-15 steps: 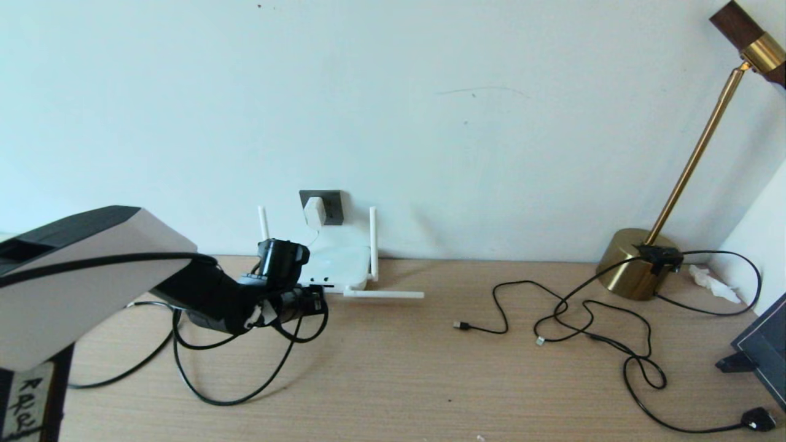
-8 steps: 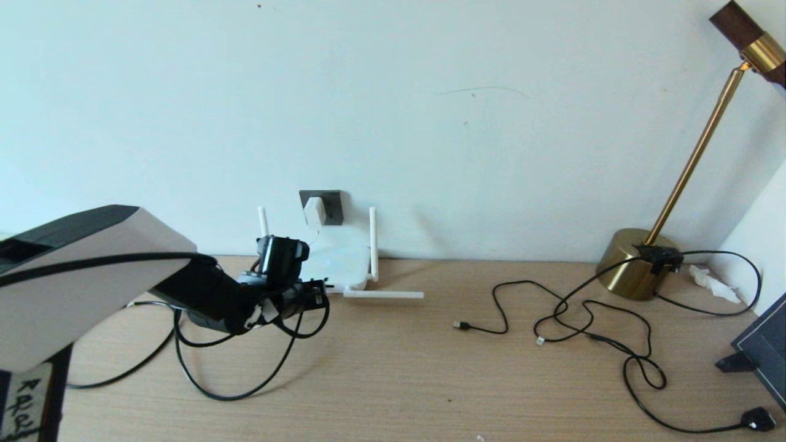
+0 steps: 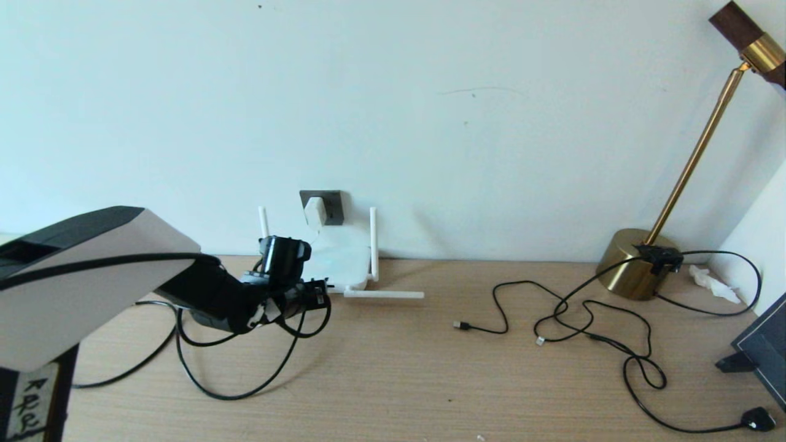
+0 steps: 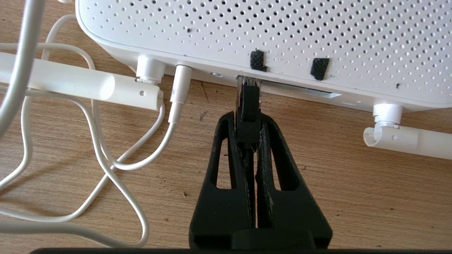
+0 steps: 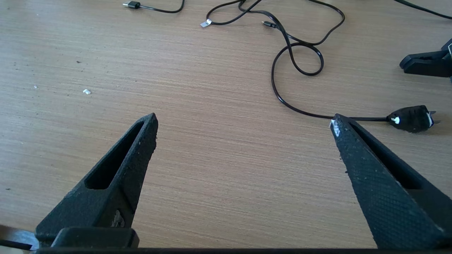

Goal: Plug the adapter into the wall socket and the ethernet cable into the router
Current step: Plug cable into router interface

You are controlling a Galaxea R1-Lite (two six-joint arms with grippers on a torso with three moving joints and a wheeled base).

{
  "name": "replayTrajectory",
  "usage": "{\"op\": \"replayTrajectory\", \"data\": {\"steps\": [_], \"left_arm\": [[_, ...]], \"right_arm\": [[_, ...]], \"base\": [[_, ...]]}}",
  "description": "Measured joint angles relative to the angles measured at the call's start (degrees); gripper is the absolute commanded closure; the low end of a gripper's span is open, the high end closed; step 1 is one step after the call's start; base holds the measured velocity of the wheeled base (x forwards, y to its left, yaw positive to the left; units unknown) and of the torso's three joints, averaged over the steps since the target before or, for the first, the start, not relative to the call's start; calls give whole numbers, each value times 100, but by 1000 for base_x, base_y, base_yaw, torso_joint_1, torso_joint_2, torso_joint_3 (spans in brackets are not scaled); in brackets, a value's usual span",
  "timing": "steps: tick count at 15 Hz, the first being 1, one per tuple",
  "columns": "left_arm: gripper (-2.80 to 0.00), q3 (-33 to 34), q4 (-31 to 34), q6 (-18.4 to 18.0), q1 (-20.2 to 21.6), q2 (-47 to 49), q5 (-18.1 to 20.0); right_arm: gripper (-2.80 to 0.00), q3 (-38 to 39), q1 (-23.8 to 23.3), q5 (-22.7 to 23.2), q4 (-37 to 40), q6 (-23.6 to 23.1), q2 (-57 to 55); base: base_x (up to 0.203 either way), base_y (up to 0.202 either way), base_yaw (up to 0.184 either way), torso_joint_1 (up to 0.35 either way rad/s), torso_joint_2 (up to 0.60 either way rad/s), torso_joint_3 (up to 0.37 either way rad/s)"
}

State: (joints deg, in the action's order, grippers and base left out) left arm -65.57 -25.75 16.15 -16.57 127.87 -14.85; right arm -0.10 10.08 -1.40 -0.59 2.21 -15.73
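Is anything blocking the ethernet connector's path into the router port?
Nothing visible does. The left pincer is shut on the ethernet cable, whose connector tip is already at the router port opening; the white cord plugged in beside it stays clear.

The router [image 4: 282, 31] is white, its top dotted with fine holes and two black patches; the adapter [image 3: 314, 210] is white on a dark grey socket [image 3: 332, 205]; the ethernet cable [image 3: 227, 393] is black; the table [image 3: 430, 380] is pale streaked wood; the lamp [image 3: 632, 264] is brass.
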Motion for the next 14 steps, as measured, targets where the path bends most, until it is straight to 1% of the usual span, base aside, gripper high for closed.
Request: {"op": "replayTrajectory", "data": {"steps": [14], "left_arm": [[0, -58, -29, -70, 0, 17, 5]], "right_arm": [[-280, 0, 0, 0, -5, 7, 0]], "base": [[0, 0, 0, 0, 0, 0]]}}
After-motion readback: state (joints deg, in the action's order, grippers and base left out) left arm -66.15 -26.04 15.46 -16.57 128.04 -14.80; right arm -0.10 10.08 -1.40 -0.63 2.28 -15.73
